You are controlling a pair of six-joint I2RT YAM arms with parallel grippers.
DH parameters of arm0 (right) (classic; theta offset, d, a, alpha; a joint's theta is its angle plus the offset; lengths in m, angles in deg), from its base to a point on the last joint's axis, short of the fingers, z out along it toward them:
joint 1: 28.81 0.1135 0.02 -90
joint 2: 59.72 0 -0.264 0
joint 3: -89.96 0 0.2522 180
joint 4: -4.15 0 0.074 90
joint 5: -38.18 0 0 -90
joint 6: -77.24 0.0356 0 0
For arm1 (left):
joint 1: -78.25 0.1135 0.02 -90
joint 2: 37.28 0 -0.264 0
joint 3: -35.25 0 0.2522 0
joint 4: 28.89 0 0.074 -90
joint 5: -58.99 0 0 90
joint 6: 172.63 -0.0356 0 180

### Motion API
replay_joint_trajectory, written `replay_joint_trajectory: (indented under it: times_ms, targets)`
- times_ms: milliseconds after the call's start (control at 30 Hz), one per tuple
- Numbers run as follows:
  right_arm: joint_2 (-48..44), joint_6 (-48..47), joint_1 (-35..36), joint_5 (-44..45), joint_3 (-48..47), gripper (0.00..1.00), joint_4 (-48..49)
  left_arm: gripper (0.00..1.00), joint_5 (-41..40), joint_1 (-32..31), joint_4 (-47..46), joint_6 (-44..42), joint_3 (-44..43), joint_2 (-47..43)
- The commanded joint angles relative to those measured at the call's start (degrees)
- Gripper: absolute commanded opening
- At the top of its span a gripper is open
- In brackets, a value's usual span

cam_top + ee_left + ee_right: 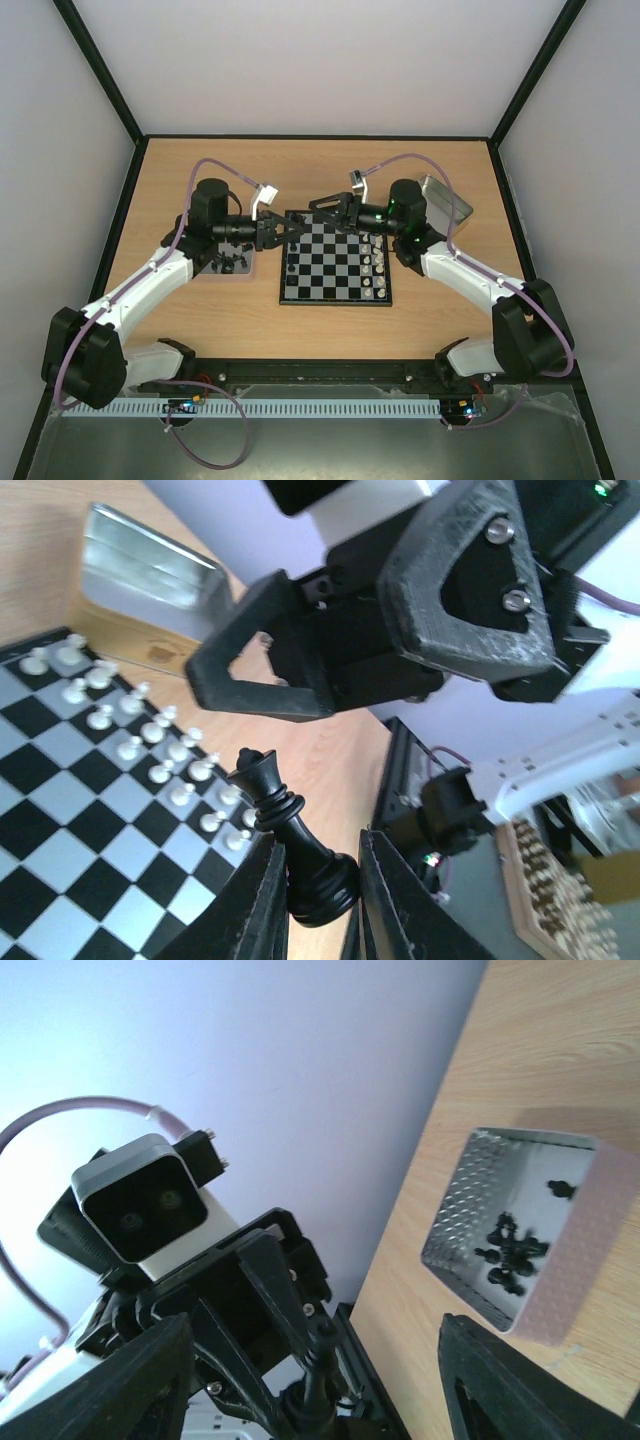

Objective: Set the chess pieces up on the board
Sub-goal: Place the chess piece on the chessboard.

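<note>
Left gripper is clamping a black queen by its base, holding it aloft over the board, at its far left corner. Right gripper is facing it, jaws gaping wide, touching nothing. Other black pieces are lying in the tray.

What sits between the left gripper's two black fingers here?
A glossy black chess piece with a crowned top, pinched near its base by the left gripper; the left wrist view shows it.
</note>
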Motion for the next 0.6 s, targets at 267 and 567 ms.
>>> replay_joint_trajectory:
  times_ms: [267,567]
  targets:
    - [-0.1,2.9,2.3,-8.1,-1.3,0.50,5.0,0.11,11.9,-0.2,0.5,-6.8,-3.0,-1.2]
    - [0.1,1.8,3.8,-10.3,-2.0,0.28,4.4,0.11,11.1,-0.2,0.9,-6.5,-3.2,-1.2]
